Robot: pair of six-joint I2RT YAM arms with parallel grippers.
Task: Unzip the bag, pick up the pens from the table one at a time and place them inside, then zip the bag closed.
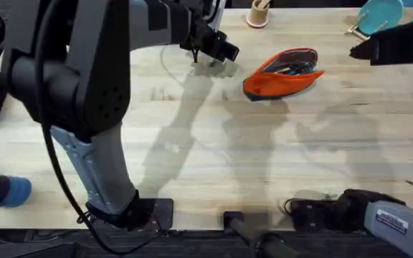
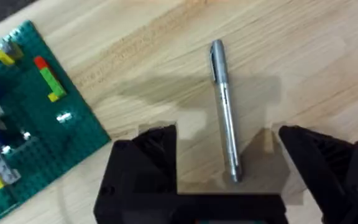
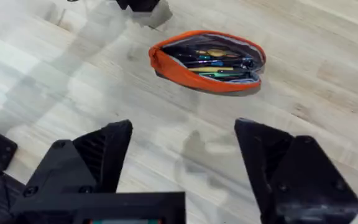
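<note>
The orange-red bag [image 1: 282, 75] lies unzipped on the table [image 1: 192, 143], right of centre at the back. Through its open top [image 3: 210, 61] several pens show inside. A grey metallic pen [image 2: 225, 112] with a clip lies flat on the wood. My left gripper [image 2: 229, 155] hovers over that pen's near end, fingers open on either side and not touching it. In the overhead view the left gripper [image 1: 214, 49] hangs just left of the bag. My right gripper [image 3: 182, 155] is open and holds nothing, away from the bag on its right [image 1: 368, 49].
A green brick baseplate [image 2: 23, 118] with a few coloured bricks lies beside the pen. A tan cup [image 1: 258, 13] with pale sticks and a teal dish [image 1: 380, 14] stand along the back edge. A blue object [image 1: 13, 190] sits at the left edge.
</note>
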